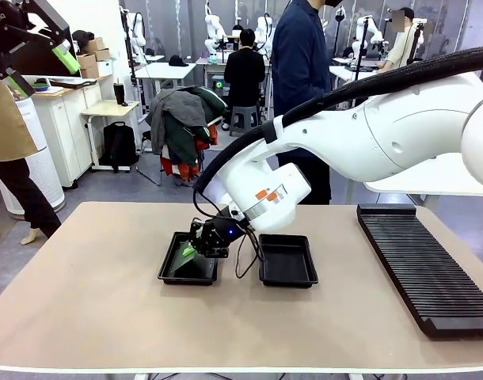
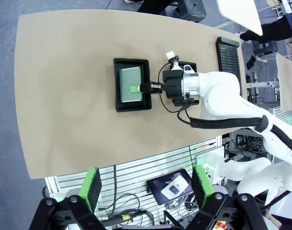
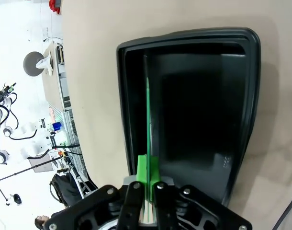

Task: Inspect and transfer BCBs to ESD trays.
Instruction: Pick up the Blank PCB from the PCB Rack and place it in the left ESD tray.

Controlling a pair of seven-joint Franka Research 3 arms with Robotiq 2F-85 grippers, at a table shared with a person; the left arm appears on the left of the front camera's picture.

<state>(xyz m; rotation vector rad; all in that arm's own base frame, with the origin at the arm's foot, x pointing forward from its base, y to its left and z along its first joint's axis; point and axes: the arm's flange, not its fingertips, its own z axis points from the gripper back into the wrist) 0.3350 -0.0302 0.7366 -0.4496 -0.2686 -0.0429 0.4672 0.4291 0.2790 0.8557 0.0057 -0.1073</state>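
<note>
Workshop floor with other stations behind; work surface is a beige table [image 1: 91, 293], and a person stands at its far side. A long black ribbed rack [image 1: 420, 269] lies at the robot's right end.

Right arm: reaches across the middle. The right gripper [image 1: 195, 247] is clamped tight on one BCB [image 2: 128, 84], pinching it at the middle of a long edge. The board sits at a slant inside the outline of the left ESD tray [image 1: 166, 273]; from the right wrist it reads as a thin green line running straight out from the fingers [image 3: 142, 167]. Whether its lower edge touches the tray floor cannot be determined.

Governing relation: the board's long edges run parallel to the tray's long walls, and the board lies toward one long wall, not centred. Judgement: it must be laid flat and released without catching the rim.

The second ESD tray [image 1: 289, 281] stands just beside the first, empty.

Left arm: raised well above the table, left gripper [image 2: 147, 184] spread wide, holding nothing. The left gripper is plainly the nearer one
</note>
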